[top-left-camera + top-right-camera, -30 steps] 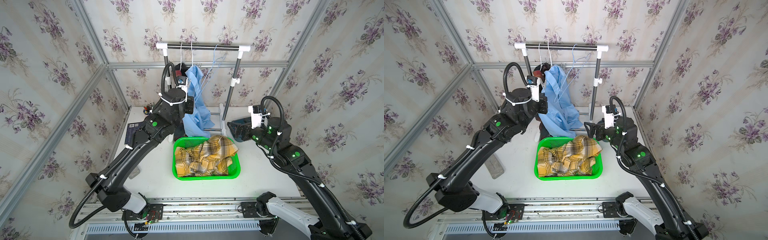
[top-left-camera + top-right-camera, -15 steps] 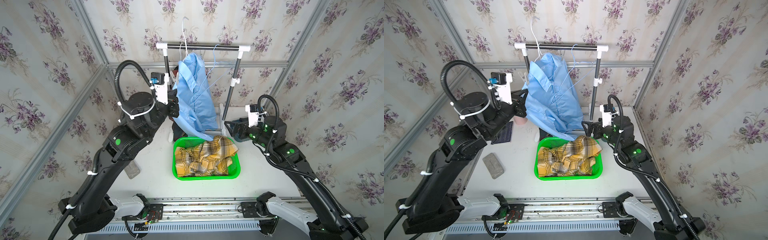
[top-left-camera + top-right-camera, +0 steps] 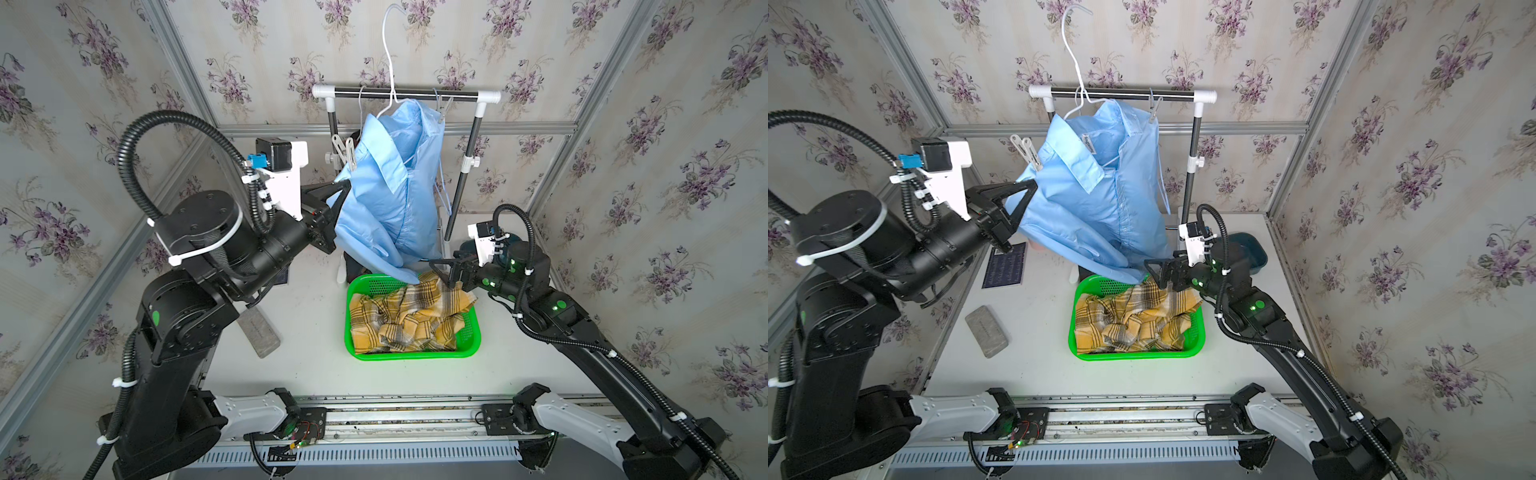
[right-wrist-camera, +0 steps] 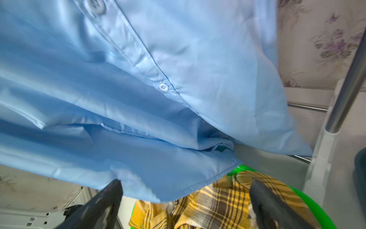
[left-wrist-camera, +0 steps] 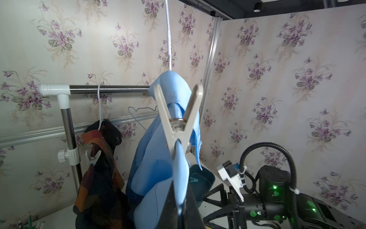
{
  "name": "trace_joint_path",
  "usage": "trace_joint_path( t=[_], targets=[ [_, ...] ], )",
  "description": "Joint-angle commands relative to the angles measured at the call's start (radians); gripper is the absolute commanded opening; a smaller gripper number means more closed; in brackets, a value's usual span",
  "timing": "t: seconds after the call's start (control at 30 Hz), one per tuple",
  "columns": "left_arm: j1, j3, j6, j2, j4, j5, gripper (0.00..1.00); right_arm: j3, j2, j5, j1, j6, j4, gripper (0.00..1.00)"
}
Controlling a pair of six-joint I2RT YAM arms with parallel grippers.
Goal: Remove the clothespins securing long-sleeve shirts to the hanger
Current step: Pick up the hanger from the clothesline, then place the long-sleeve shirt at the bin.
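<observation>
The left gripper [image 3: 345,190] is seen in both top views pinched shut on the light blue shirt [image 3: 386,216], just below a white clothespin [image 3: 348,151]. In the left wrist view that clothespin is clipped over the blue cloth. In the right wrist view the right gripper [image 4: 184,206] is spread wide above the yellow plaid shirt [image 4: 223,202].

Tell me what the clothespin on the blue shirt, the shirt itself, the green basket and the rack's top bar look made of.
Clothespin: likely plastic, matte off-white, moulded legs with a metal spring ring.
Blue shirt: thin woven cloth, slight sheen, soft creases.
Green basket: glossy plastic, perforated wall.
Top bar: probably metal, shiny grey.
</observation>
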Motion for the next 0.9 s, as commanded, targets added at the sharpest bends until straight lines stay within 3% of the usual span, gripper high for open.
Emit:
trace_joint_path(
  t=[0.0,0.33,0.43,0.57,0.87],
  targets=[
    [-0.049,0.047,-0.023,0.015,0.040,0.031,0.00,-0.018,-0.012,-0.019,0.003,0.034,0.072,1.00],
    [-0.355,0.317,0.094,0.160,0.018,-0.076,0.00,-0.079,-0.095,0.012,0.003,0.072,0.063,1.00],
    [-0.383,0.334,0.095,0.172,0.016,-0.093,0.00,-0.083,-0.120,0.026,0.001,0.072,0.036,1.00],
    [-0.386,0.240,0.061,0.138,0.016,-0.113,0.00,-0.102,-0.188,0.060,0.003,0.075,-0.001,1.00],
    [-0.382,-0.184,0.062,-0.113,0.062,-0.350,0.00,-0.148,-0.336,0.056,0.002,0.114,-0.086,1.00]
  ],
)
